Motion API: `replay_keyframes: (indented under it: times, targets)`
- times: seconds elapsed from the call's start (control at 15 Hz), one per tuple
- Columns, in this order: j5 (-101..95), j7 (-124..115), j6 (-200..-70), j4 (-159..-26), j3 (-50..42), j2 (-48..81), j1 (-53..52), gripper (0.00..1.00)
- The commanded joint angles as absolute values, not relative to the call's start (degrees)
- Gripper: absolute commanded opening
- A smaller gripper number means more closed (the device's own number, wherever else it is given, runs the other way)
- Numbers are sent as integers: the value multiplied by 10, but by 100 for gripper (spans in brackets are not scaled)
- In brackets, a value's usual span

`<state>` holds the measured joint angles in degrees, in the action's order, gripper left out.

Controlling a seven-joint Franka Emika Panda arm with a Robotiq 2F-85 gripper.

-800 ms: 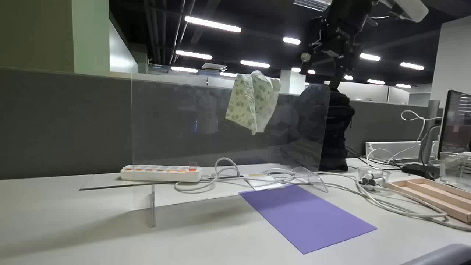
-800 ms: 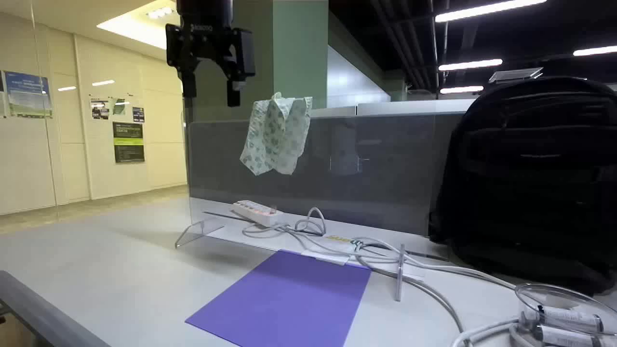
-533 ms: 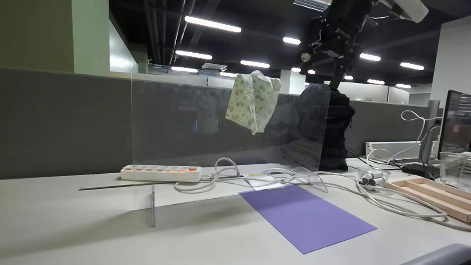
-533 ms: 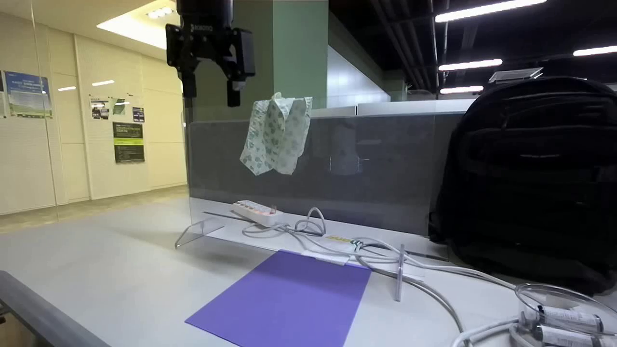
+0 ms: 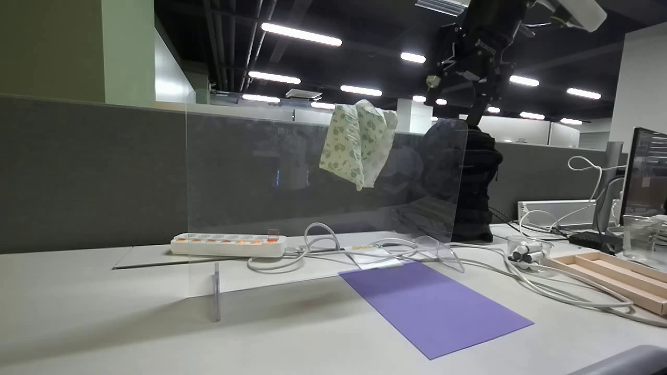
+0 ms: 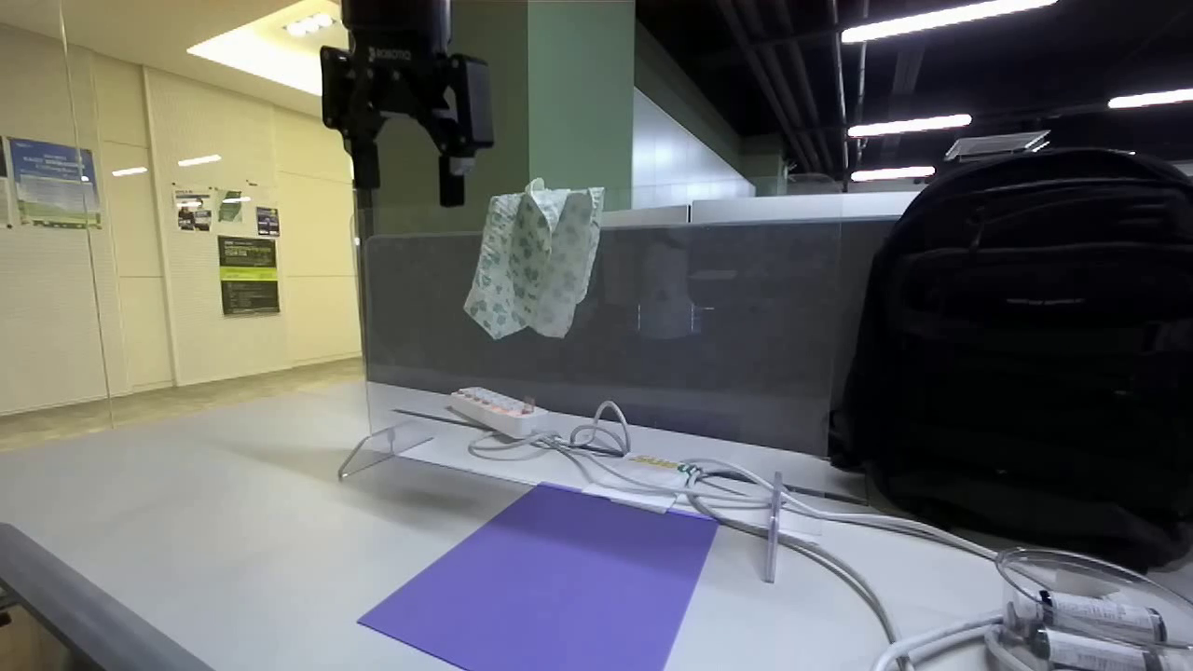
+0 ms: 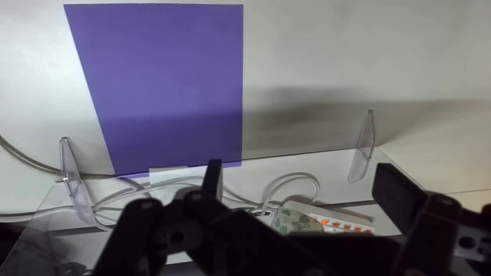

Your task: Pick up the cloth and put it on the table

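Observation:
The cloth (image 5: 338,143) is pale with green prints and hangs in folds over the top edge of a clear upright panel (image 5: 234,177). It also shows in an exterior view (image 6: 527,266), and a small part of it shows low in the wrist view (image 7: 293,221), behind the gripper's dark body. My gripper (image 5: 453,107) is open with nothing between its fingers. In an exterior view the gripper (image 6: 408,182) is left of the cloth and slightly higher, apart from it. In the wrist view the fingers (image 7: 303,184) are wide apart. The table (image 5: 104,323) is white.
A purple sheet (image 6: 559,587) lies on the table before the panel. Clear feet (image 7: 362,153) hold the panel up. A power strip (image 5: 226,247) and loose cables (image 6: 596,438) lie behind it. A black backpack (image 6: 1025,373), a clear container (image 5: 529,252) and a wooden tray (image 5: 615,276) stand nearby.

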<state>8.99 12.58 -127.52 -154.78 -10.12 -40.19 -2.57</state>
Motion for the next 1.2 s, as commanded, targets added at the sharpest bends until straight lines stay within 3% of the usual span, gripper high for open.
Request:
replay_keyframes:
  times: [0.0, 0.8, 1.13]
  targets:
    - [93, 134, -1298, -1553, -93, -396, -23, 100]
    - [152, 219, -1647, -1532, -131, -290, -130, 100]
    - [136, 199, -1652, -1542, -138, -290, -128, 100]
